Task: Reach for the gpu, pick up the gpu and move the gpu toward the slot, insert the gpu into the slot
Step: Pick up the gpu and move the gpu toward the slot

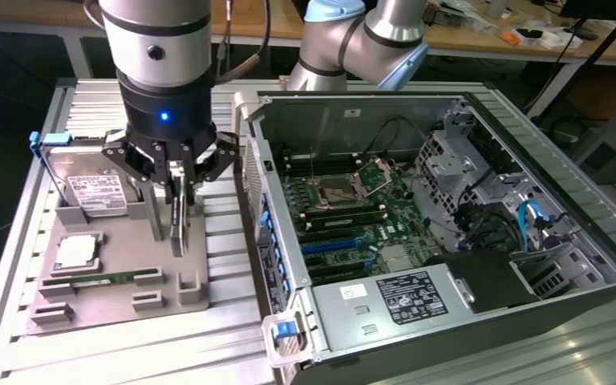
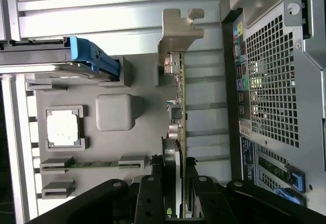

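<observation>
At the tray's (image 1: 110, 311) near edge the memory stick (image 1: 99, 279) stands on edge. Further, my claw (image 1: 172, 228) is closed on the gpu (image 2: 179, 102), which stands on edge along the tray edge facing the case (image 1: 415, 241). I see only a narrow strip of table (image 1: 228, 265) between tray and case.

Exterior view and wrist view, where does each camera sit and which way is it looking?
Exterior view: above the ribbed metal table, looking down on the grey plastic holder tray and open metal computer case; the silver arm and black gripper show.
Wrist view: on the wrist, looking down past the gripper at the thin green-brown gpu card standing on edge in that tray.
Shared: gripper, gpu, tray, case.
</observation>
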`<action>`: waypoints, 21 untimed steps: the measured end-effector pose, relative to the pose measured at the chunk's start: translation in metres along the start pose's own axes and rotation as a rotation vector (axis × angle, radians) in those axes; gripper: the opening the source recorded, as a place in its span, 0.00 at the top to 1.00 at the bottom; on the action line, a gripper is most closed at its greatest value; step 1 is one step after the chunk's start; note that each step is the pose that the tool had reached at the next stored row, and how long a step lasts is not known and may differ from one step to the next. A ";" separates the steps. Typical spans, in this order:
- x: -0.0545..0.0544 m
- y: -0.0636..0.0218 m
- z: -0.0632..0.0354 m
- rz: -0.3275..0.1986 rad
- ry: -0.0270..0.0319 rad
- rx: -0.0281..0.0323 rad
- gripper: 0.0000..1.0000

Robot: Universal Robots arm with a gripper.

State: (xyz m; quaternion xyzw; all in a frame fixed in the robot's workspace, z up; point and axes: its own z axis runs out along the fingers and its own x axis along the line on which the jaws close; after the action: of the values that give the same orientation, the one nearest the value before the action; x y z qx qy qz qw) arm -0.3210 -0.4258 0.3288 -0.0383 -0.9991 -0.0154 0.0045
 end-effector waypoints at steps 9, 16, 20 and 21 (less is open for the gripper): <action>0.000 0.0017 -0.0414 0.000 0.0001 0.0001 0.73; 0.001 0.0027 -0.0740 0.000 0.0000 0.0000 0.73; 0.001 0.0030 -0.0845 0.000 0.0000 0.0000 0.73; 0.001 0.0030 -0.0845 0.000 -0.0001 0.0000 0.73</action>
State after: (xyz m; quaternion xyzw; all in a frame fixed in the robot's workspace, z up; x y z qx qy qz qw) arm -0.3210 -0.4254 0.4133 -0.0383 -0.9991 -0.0154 0.0044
